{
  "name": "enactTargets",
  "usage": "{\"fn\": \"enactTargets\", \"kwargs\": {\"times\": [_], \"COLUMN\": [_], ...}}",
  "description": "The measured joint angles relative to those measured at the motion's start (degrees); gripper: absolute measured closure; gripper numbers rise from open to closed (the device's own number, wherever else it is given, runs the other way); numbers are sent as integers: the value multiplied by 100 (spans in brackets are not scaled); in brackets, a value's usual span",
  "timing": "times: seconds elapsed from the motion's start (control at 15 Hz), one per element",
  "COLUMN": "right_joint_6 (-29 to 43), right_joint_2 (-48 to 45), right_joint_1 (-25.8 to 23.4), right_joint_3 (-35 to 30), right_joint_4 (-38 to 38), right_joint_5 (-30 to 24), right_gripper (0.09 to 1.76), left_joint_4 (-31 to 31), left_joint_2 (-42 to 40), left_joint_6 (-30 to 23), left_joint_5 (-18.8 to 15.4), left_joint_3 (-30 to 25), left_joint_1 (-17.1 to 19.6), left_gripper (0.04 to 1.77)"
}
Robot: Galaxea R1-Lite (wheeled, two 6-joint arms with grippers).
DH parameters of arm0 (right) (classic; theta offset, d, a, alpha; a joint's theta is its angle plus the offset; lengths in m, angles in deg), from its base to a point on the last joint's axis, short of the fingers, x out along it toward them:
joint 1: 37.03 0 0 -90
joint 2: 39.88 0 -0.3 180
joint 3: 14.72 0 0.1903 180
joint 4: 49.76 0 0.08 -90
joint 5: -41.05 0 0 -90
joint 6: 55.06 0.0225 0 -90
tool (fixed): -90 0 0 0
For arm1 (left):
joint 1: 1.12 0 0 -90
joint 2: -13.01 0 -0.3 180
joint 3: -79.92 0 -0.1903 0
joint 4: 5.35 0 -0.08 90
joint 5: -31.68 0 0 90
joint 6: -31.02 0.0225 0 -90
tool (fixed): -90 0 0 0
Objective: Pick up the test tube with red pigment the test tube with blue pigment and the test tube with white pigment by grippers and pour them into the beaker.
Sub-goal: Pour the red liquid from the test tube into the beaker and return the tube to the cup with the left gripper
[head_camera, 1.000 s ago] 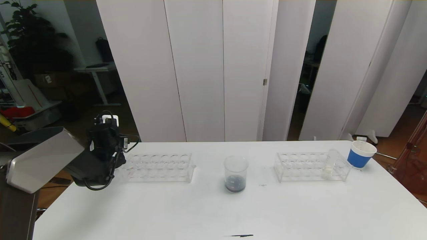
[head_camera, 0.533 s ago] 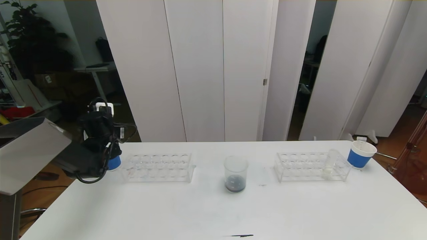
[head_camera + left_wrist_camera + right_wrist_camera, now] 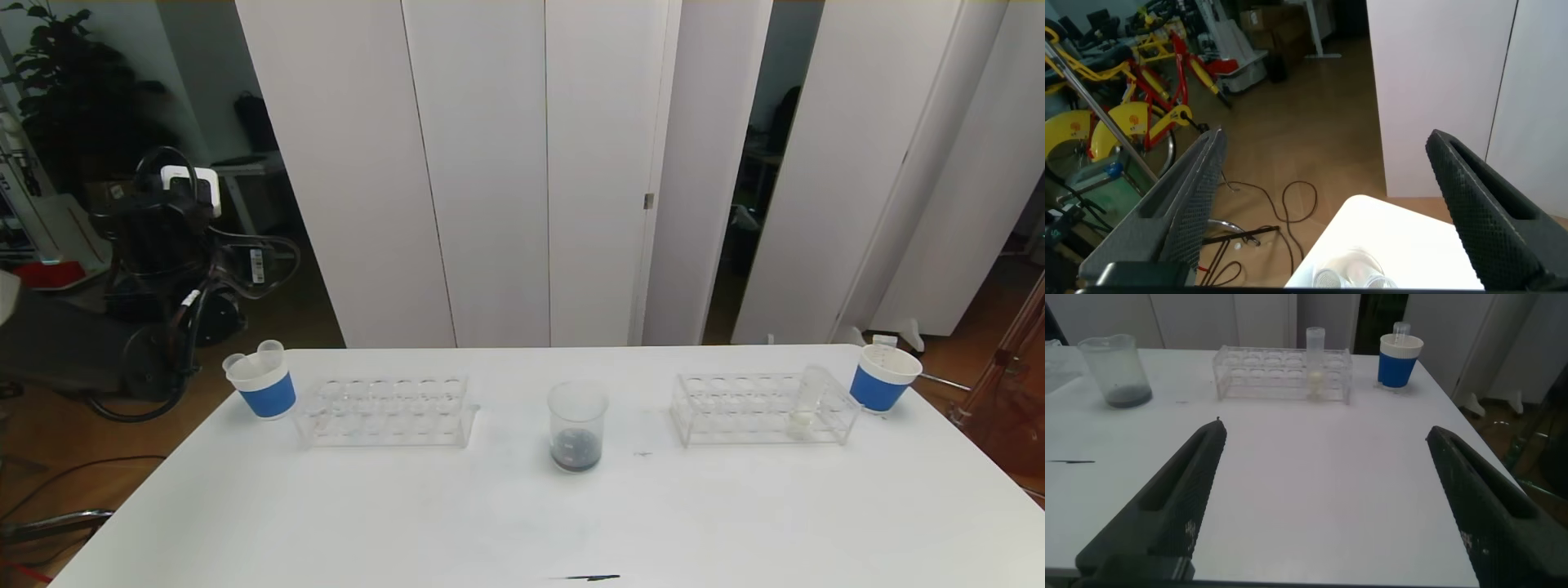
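Reaching next for the white tube (image 3: 804, 402) in the right rack (image 3: 735, 420), the right gripper (image 3: 1323, 490), jaws wide and empty, should close mid-tube, lift straight, then tip over the beaker (image 3: 577, 426) at table centre.

No legible text, label, brand, number or sign on anything in view.
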Motion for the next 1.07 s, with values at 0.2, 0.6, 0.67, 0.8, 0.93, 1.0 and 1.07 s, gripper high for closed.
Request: {"fn": "enactTargets", "kwargs": {"times": [0.2, 0.6, 0.67, 0.8, 0.93, 1.0, 1.07], "right_joint_6": [1, 1, 1, 1, 1, 1, 0], "right_joint_2": [0, 0, 0, 0, 0, 0, 0], "right_joint_1": [0, 0, 0, 0, 0, 0, 0], "right_joint_3": [0, 0, 0, 0, 0, 0, 0], "right_joint_4": [-2, 0, 0, 0, 0, 0, 0], "right_joint_5": [2, -2, -2, 2, 2, 2, 0], "right_gripper": [10, 10, 10, 10, 10, 10, 10], "left_joint_4": [-323, -1365, -1560, -2159, -2862, -3291, -3705], "left_joint_2": [-1041, -3497, -3889, -4721, -5578, -6075, -6546], "left_joint_6": [-17, -17, -20, -17, -17, -17, -17], "left_joint_5": [-284, -920, -1023, -1282, -1576, -1720, -1819], "left_joint_3": [-571, -1926, -2100, -2393, -2625, -2732, -2811], "left_joint_1": [-102, -116, -124, -145, -149, -154, -154], "left_gripper": [7, 7, 7, 7, 7, 7, 7]}}
